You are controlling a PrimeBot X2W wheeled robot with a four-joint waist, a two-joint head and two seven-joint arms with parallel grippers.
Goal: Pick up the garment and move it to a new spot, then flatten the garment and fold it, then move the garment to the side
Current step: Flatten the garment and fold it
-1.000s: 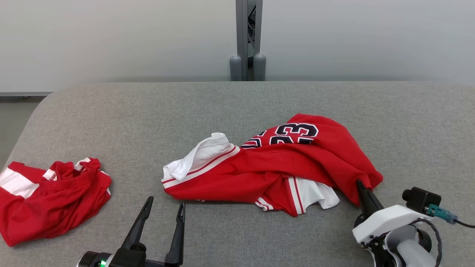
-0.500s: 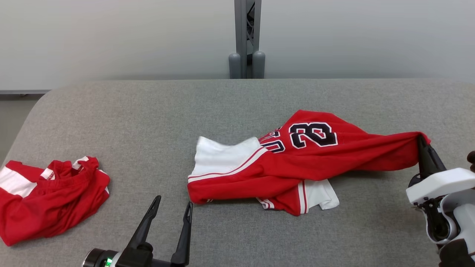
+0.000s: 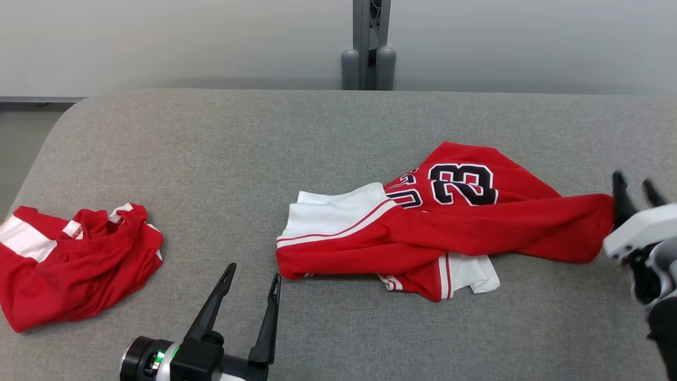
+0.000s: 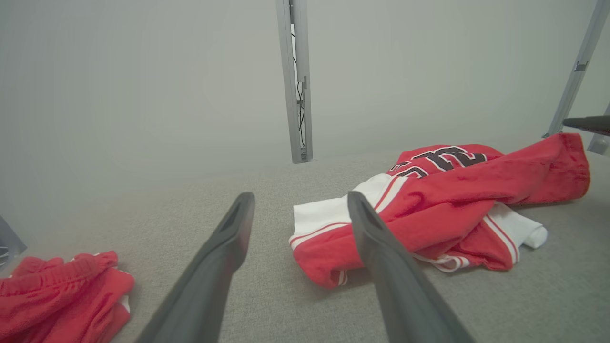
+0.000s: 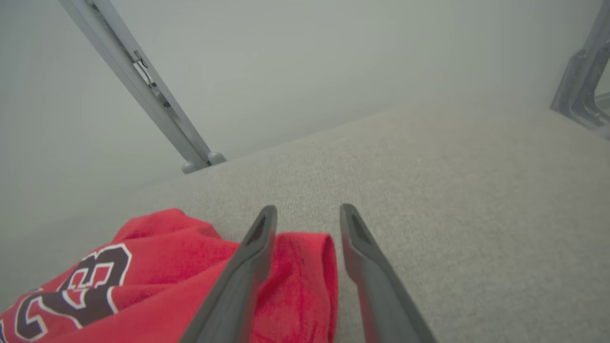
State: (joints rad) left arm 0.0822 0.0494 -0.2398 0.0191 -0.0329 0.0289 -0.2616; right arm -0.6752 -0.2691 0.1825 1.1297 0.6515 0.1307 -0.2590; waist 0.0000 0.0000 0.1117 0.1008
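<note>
The garment point(image 3: 444, 233) is a red jersey with white side panels and a dark "23", lying crumpled right of centre on the grey table point(image 3: 211, 159). Its right end is drawn out into a long red tongue that rests on the table. My right gripper point(image 3: 634, 189) stands open just past that end, by the table's right edge. In the right wrist view the garment's red edge point(image 5: 305, 271) lies low between the parted fingers of the right gripper point(image 5: 307, 214), ungripped. My left gripper point(image 3: 253, 272) is open and holds nothing, near the front edge, short of the garment's left corner point(image 4: 329, 257).
A second red and white garment point(image 3: 79, 259) lies bunched at the table's left edge. A grey metal post point(image 3: 368, 45) stands behind the table's far edge against a pale wall. Bare grey surface stretches across the back of the table and along the front right.
My right gripper pulled the garment's end out to the right, then opened and let it drop onto the table. The left gripper stayed open and still. The camera shifted slightly.
</note>
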